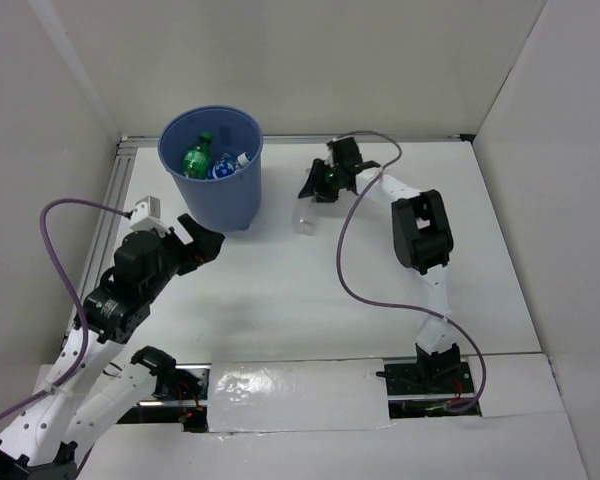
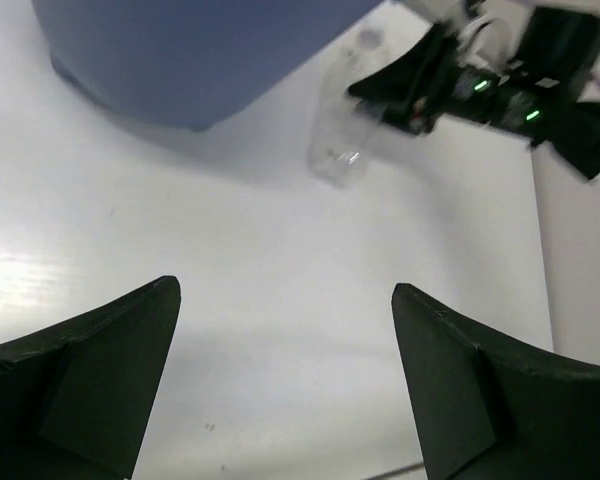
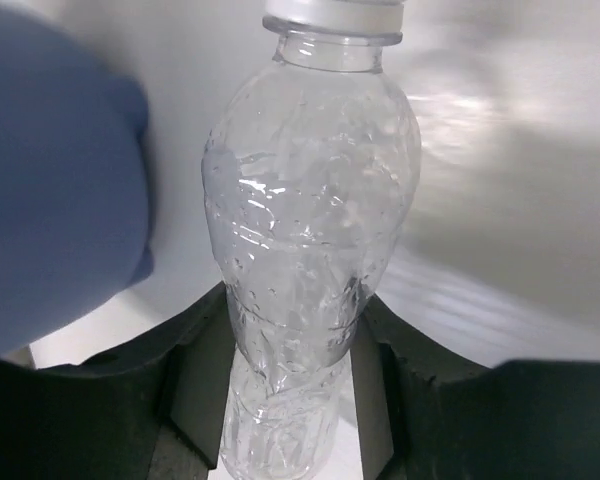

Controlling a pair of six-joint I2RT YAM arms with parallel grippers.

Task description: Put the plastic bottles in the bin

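A plain clear plastic bottle [image 3: 310, 200] lies on the white table just right of the bin, its white cap pointing away from the wrist camera. My right gripper [image 3: 295, 345] is shut on its crumpled lower body, with a jaw pressed against each side. From above, the bottle [image 1: 305, 212] and the right gripper [image 1: 316, 188] sit beside the round blue bin [image 1: 220, 205]. A green bottle [image 1: 197, 158] and a blue-labelled one [image 1: 225, 165] lie inside the bin. My left gripper [image 1: 202, 245] hangs open and holds nothing, in front of the bin [image 2: 180, 50].
White walls close off the table at the back and on both sides. An aluminium rail [image 1: 115, 200] runs along the left edge. Purple cables [image 1: 350, 260] loop from both arms. A shiny tape strip [image 1: 290, 395] covers the near edge between the bases.
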